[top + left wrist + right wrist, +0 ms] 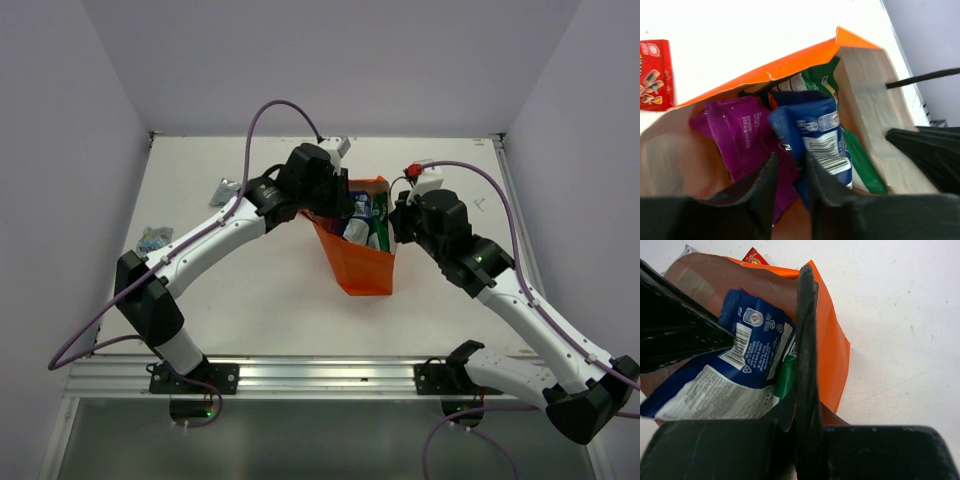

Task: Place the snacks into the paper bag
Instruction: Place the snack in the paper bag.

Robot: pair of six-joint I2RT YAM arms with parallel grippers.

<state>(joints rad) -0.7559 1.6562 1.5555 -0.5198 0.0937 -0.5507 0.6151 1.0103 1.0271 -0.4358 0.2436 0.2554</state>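
foil dark blue packet (815, 130) should handle light and slick; pinch a sealed edge. my left gripper (790, 167) is slightly parted, empty; my right gripper (807, 285) clamps the paper bag (832, 345) rim.

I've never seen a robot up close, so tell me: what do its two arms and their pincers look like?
Both the left arm and right arm have white shells with bulky black joints. A purple cable loops along each, and small green lights glow on them. The left pincer and right pincer have flat, matte black fingers.
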